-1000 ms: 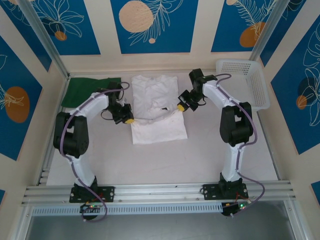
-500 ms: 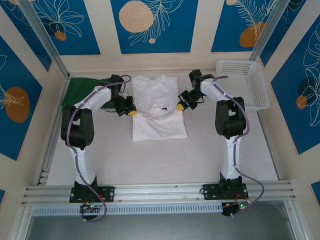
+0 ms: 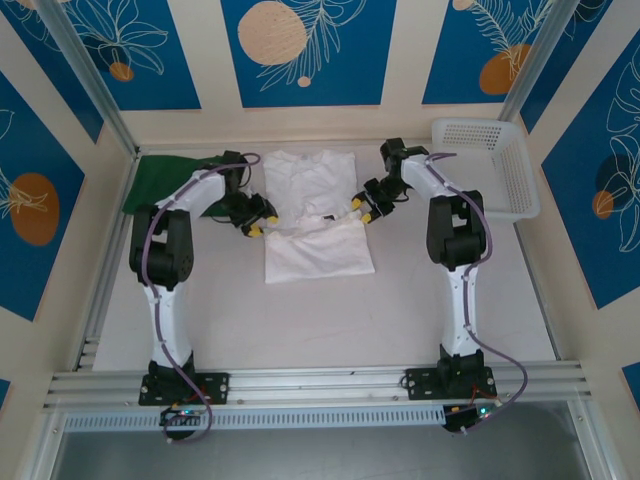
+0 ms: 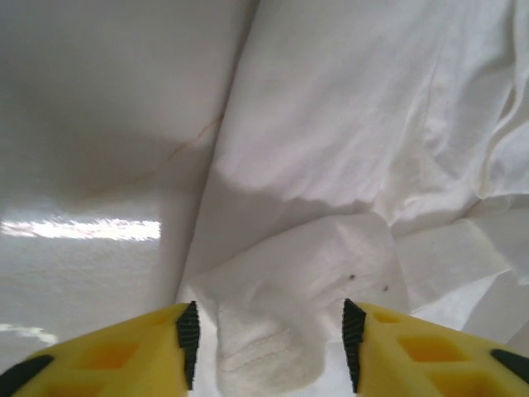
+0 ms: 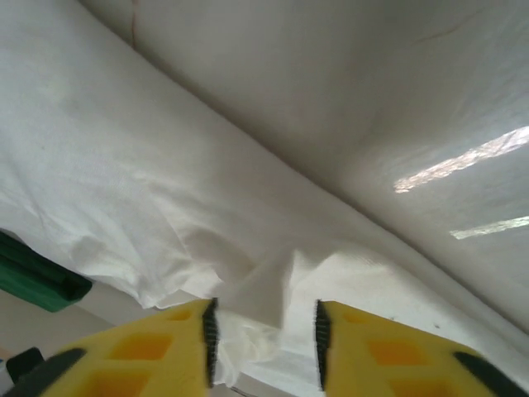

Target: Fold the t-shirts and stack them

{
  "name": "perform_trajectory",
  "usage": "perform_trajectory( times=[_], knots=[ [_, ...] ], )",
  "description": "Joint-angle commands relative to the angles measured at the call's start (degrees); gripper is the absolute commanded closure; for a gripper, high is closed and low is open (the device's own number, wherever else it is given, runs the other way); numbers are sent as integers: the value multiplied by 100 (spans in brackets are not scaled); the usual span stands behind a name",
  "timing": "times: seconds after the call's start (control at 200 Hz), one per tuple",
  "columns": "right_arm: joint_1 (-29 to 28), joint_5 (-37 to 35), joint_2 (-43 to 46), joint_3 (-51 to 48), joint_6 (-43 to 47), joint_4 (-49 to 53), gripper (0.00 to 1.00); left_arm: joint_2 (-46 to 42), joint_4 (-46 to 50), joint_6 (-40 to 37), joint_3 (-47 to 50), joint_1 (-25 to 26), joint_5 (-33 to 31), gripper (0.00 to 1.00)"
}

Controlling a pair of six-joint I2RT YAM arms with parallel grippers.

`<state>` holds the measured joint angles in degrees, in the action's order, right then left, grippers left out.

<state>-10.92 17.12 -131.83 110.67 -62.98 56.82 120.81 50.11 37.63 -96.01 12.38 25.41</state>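
The white t-shirt [image 3: 310, 215] with small black marks lies mid-table, its front half folded back over itself. My left gripper [image 3: 262, 222] stands at the fold's left corner and my right gripper [image 3: 360, 210] at its right corner. In the left wrist view the left gripper [image 4: 271, 343] is open, a loose bunch of white t-shirt [image 4: 331, 165] lying between the pads without being pinched. The right gripper [image 5: 264, 339] is open too, over a crumpled edge of the white t-shirt [image 5: 165, 190]. The dark green t-shirt [image 3: 165, 180] lies at the back left, behind the left arm.
A white mesh basket [image 3: 490, 165] stands at the back right against the wall. Bare white table surface [image 3: 330, 320] stretches between the shirt and the arm bases. Walls close in on the left, back and right.
Both grippers were shut on the white t-shirt's edge and have now opened, leaving it on the fold. The left arm carried its corner back before letting go.
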Motion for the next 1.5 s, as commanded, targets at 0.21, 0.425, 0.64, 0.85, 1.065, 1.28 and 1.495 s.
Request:
perform_trajectory(
  times=[0.21, 0.425, 0.64, 0.85, 1.065, 1.28, 1.495],
  knots=[
    [-76, 432, 2386, -2576, 631, -1671, 51, -1734, -5, -409, 740, 349, -889, 48],
    [-693, 782, 3046, -4274, 893, -2411, 74, -1708, -469, -1026, 1548, 1436, 187, 75],
    [-833, 749, 2654, -4911, 712, -2929, 83, -1204, -917, -1029, 2168, 1766, 69, 76],
    [-866, 628, 2322, -5249, 806, -2663, 87, -1227, -851, -1378, 2991, 1774, -640, 76],
    [-930, 630, 2814, -6056, 689, -2417, 88, -1611, -735, -1502, 3880, 1776, -904, 76],
    [-926, 617, 3407, -6614, 533, -2151, 88, -2061, -590, -1429, 4499, 1768, -890, 76],
    [-1010, 381, 4460, -6270, 626, -2055, 77, -2603, -45, -1430, 3652, 1642, -637, 66]
  ],
)
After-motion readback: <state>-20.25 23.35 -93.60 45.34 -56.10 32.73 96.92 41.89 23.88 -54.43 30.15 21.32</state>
